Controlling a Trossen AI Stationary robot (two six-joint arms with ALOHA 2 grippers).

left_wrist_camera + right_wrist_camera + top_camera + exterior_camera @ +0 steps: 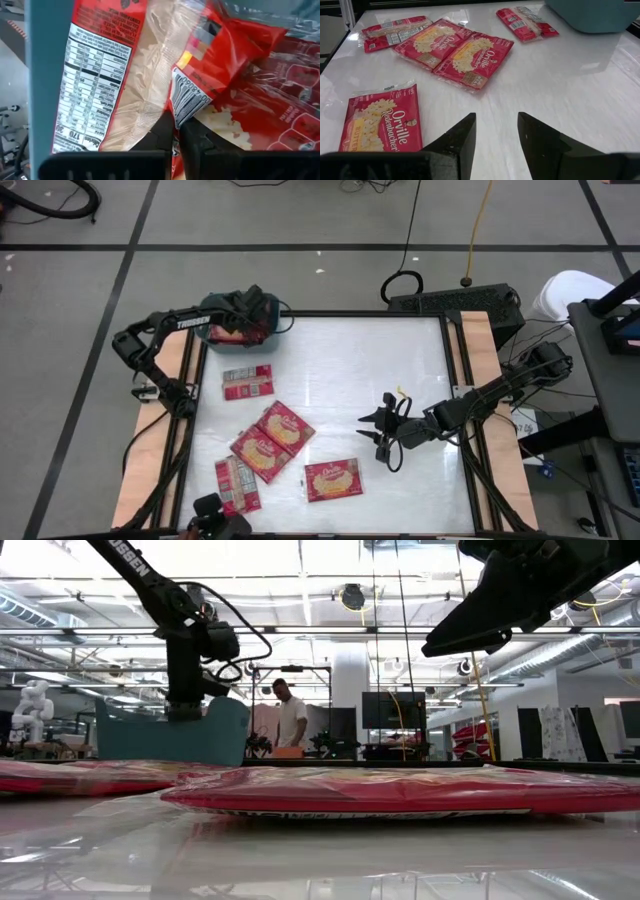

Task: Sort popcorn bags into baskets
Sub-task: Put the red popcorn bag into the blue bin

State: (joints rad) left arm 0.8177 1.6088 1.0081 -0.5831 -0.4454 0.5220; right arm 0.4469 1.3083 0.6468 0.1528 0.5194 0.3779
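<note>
The teal basket [212, 332] stands at the table's far left, with red popcorn bags [115, 75] piled inside. My left gripper [176, 131] reaches down into it, its fingers shut side by side just below a bag's barcode corner [187, 102]. Several more popcorn bags lie flat on the table's left half: one [247, 382] near the basket, two overlapping [272, 440], one [237, 485] and one [333, 479] near the front. My right gripper [496, 131] hovers open over bare table right of centre, nothing between its fingers. My left gripper's shut fingertips [197, 137] point down into the basket, right up against the pile of bags at the barcode corner. Whether they touch a bag or have film pinched between them, I cannot tell.
Wooden rails [165, 430] run along the table's left and right sides. The white tabletop [400, 380] lies bare across its middle and right. A person [291, 718] stands in the room far beyond the table. A dark box [455, 300] sits behind the far edge.
</note>
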